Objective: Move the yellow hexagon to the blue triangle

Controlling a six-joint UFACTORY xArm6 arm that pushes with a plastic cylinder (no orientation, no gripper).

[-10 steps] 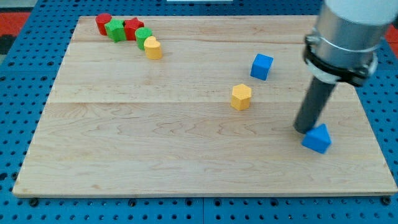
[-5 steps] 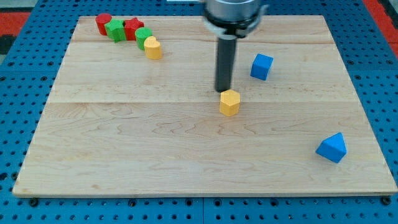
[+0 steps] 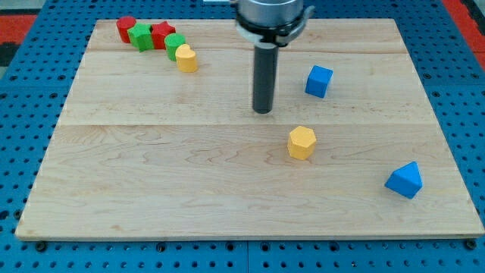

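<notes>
arm (image 3: pixel 271 15) cut off by view's top edge.

Robotics lab bench; blue perforated base (image 3: pixel 23 136) under wooden board (image 3: pixel 151 182); toy blocks scattered

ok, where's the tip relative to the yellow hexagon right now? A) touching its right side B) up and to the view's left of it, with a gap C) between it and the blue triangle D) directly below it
B: my tip sits toward the view's top and left of the yellow hexagon with bare board between them, on the far side from the blue triangle.
</notes>
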